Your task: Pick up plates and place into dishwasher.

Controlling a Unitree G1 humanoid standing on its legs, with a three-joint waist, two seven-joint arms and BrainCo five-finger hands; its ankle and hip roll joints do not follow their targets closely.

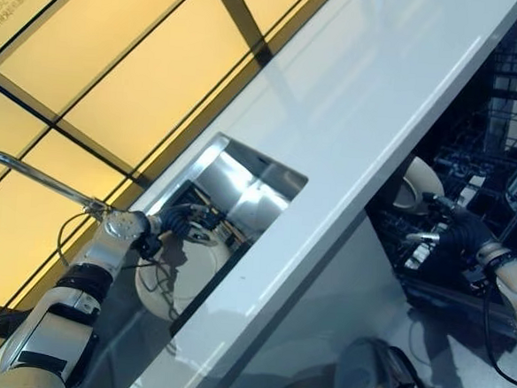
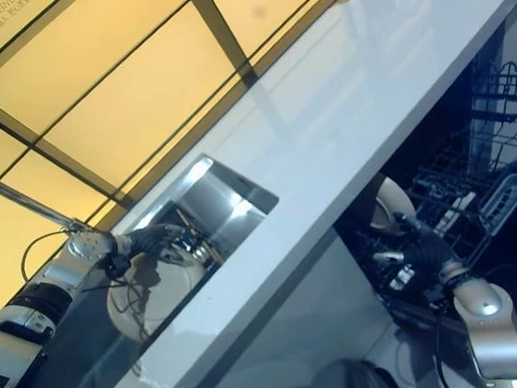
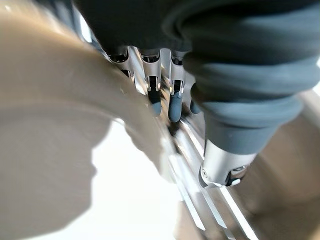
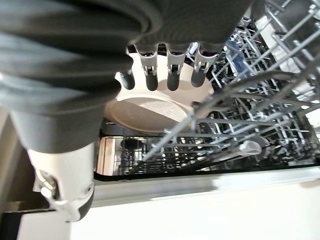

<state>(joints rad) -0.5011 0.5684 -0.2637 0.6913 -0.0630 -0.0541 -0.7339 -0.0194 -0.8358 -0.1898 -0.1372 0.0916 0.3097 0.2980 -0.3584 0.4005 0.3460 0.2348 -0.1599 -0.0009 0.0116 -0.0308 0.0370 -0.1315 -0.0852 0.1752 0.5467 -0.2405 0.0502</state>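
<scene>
The left arm comes in nearest the camera, its left hand [image 1: 178, 220] reaching down into the sink [image 1: 241, 188], a steel basin cut into the white countertop [image 1: 372, 87]. A pale plate [image 1: 182, 273] lies in the sink, and the hand is at the plate's far rim. In the left wrist view the fingers [image 3: 175, 102] hang straight and close together, just past the plate's curved edge [image 3: 145, 130], with the thumb [image 3: 220, 165] held apart on the other side; whether the tips touch the rim cannot be told.

Past the countertop's near edge, the open dishwasher [image 1: 504, 113] shows its dark wire rack [image 4: 260, 100]. The right hand [image 1: 447, 227] is at the rack, against a second pale plate [image 1: 416, 185] standing tilted among the tines on the side of the rack nearest the countertop. In the right wrist view the fingers [image 4: 172, 75] are straight, their dark tips lying across that plate's rim [image 4: 150, 107]; they are not curled round it.

A bent steel tap [image 1: 29, 173] stands beyond the sink, on the far side of the countertop.
</scene>
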